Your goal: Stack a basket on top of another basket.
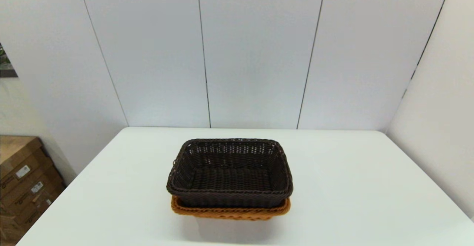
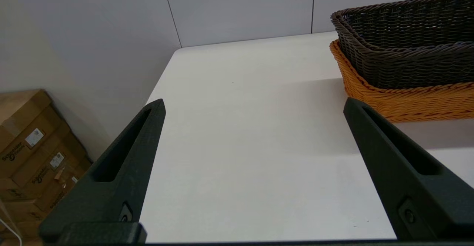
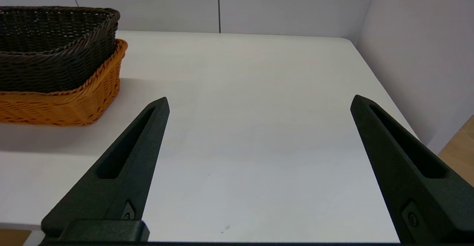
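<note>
The dark brown woven basket (image 1: 229, 172) sits nested inside the orange-tan basket (image 1: 229, 212) at the middle of the white table (image 1: 351, 201); only the orange rim shows below it in the head view. Both wrist views show the pair from the side: dark basket (image 2: 407, 49) over orange basket (image 2: 407, 101), and dark basket (image 3: 52, 49) over orange basket (image 3: 66, 105). My left gripper (image 2: 253, 103) is open, back near the table's front left, apart from the baskets. My right gripper (image 3: 259, 101) is open near the front right, also apart. Neither arm shows in the head view.
Stacked cardboard boxes (image 1: 22, 183) stand on the floor left of the table, seen also as boxes (image 2: 33, 153) in the left wrist view. White wall panels close off the back and right side. The table's right edge (image 3: 385, 86) runs close to the wall.
</note>
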### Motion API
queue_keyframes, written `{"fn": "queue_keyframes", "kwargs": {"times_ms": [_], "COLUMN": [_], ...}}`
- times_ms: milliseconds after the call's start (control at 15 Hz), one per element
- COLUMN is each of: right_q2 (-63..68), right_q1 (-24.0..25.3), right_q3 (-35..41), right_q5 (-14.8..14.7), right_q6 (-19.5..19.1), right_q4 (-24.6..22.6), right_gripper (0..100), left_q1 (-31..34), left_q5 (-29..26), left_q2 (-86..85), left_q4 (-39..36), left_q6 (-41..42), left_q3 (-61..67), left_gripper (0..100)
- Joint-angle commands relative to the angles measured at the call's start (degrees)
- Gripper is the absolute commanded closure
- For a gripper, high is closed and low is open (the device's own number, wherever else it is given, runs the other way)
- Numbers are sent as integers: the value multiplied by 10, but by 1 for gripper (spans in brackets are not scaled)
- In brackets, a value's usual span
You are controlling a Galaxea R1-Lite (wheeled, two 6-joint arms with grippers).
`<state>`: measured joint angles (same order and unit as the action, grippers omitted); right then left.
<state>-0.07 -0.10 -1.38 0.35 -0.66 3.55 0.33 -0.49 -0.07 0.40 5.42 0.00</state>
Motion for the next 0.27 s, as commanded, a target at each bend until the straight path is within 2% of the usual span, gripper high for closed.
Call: {"fn": "queue_keyframes", "kwargs": {"times_ms": [67,267], "right_q2": [1,1], "right_q1": [0,0], "right_q3": [0,0], "right_q5": [0,0], "right_q6": [0,0], "right_q4": [-1,-1], "right_gripper": [0,0], "left_q1": [0,0], "left_q5": [0,0], "left_q2": [1,1], "left_q4": [0,0], "left_q6": [0,-1], "left_q3": [0,0], "left_gripper": [0,0]}}
